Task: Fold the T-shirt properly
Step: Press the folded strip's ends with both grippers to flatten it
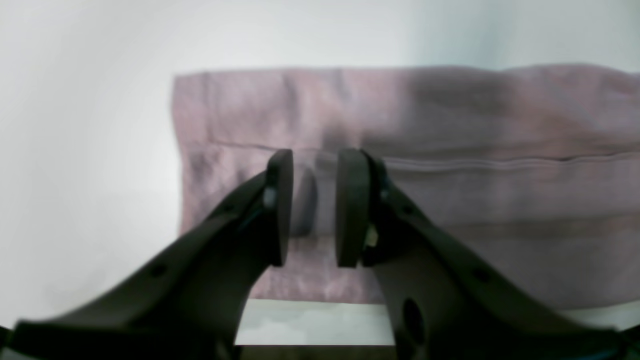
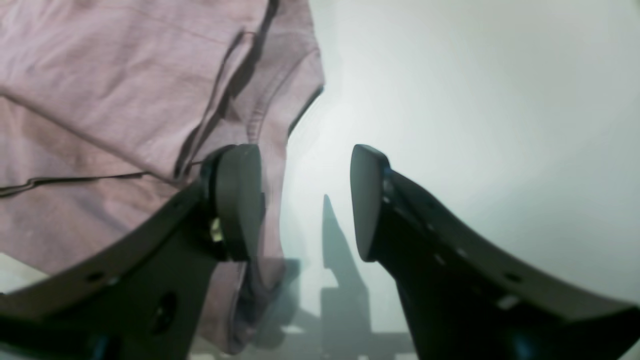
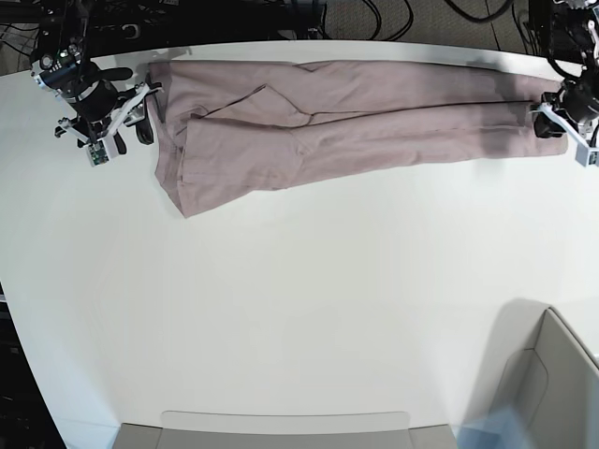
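We see the soft, wrinkled dusty-pink short-sleeved cloth T-shirt [image 3: 356,117] lying folded into a long band across the far side of the smooth white worktop [image 3: 299,309], its layered edges and a stitched hem showing in both wrist views. At one end of the band the left gripper [image 1: 314,210] hovers over the cloth with its dark jaws parted by a narrow gap and nothing caught between them. At the other end the right gripper [image 2: 305,202] has its jaws spread wide and empty, one over the shirt's edge and the other over bare worktop.
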Available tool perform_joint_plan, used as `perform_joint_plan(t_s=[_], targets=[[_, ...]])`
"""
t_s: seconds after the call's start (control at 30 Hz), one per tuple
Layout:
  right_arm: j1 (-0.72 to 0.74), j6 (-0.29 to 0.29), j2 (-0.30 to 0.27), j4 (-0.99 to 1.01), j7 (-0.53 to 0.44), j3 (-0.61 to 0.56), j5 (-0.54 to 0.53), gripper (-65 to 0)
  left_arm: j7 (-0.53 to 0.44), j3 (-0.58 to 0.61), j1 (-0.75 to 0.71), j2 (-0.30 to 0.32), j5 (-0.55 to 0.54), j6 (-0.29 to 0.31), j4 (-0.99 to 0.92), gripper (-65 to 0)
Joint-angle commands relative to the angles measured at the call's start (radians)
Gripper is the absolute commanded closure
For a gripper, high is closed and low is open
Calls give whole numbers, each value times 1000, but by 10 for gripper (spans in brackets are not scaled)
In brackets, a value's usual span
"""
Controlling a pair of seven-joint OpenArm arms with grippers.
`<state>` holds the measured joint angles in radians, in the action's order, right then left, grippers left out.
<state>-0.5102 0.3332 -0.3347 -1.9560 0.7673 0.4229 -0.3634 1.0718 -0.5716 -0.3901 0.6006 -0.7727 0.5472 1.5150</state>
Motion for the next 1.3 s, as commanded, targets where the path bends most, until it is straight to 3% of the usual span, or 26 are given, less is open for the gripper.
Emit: perform_joint_plan(t_s=[0.0,0.33,0.5,0.73,0.83,1.0,1.27], targets=[[2,-4,-13,-15,-18,6,-4,-288,-23,-17,9,25,-21,1,8,-156],[2,-4,-20,-15,-18,8,-4,-288,-11,-94,13,23,-144,6,-81,-158],[3,-4,-31,-16,-18,6,-9,-288,-17,-84,13,25,-143,1,-77,-229],[2,-4,-34,-16,-18,6,-7,-288,-15,-90,13,31,-138,-2,-107,-221],[2,-4,-34,-16,-18,8,-9,-288,-26,-87,21,69,-107,-39,-176,-221],[2,-4,-34,-16,-18,8,-6,-288,-43,-90,75,80,-37,-39,-222,-221],[-1,-4,-56,-16,-18,8,-7,-288,-52,-63,78,103,-23,-39,-302,-221]])
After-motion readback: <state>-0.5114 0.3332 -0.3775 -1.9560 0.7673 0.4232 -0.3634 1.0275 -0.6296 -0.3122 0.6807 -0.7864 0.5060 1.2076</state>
